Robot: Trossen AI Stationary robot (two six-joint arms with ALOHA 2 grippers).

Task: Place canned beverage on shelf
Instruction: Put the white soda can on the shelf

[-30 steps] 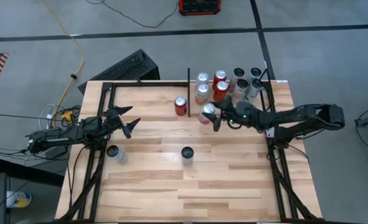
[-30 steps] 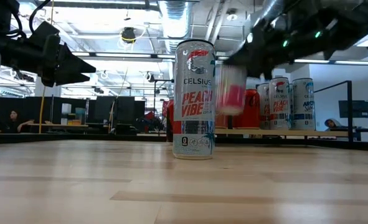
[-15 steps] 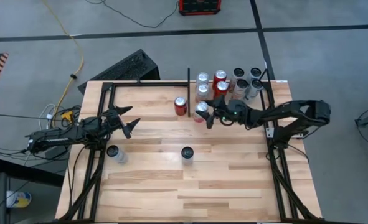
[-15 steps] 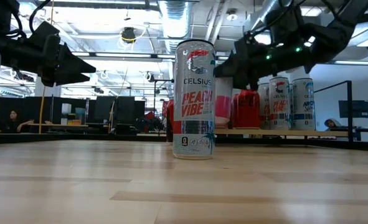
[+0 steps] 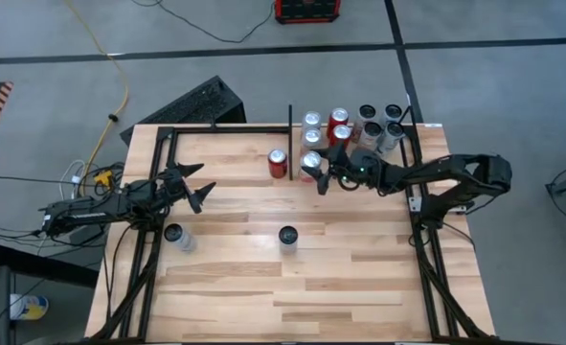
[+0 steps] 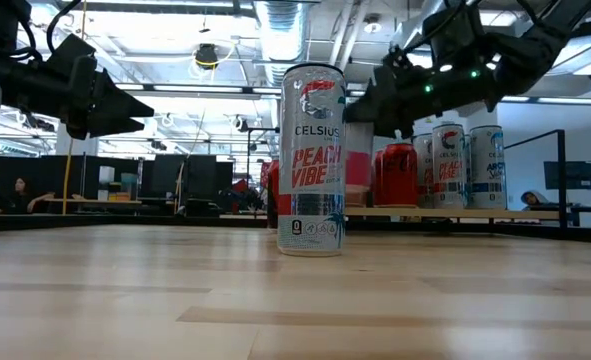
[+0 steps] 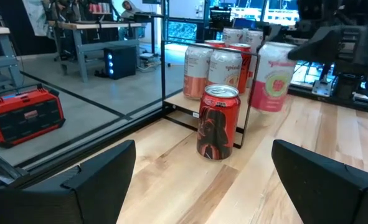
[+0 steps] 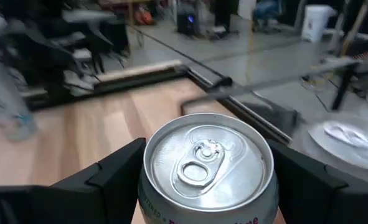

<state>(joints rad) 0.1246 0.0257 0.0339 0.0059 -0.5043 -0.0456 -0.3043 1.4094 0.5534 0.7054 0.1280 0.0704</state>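
Pale plank shelf (image 5: 263, 278) over grey concrete floor (image 5: 512, 77); right tool (image 5: 313, 173) clamped around pink can (image 5: 308, 165).

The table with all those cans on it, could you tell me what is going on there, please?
The right gripper is shut on a pink-and-white can and holds it just right of the black divider bar, next to the cans already grouped at the back of the shelf. A red can stands left of the bar. The left gripper waits open on the left side. Two more cans, and, stand nearer the front.
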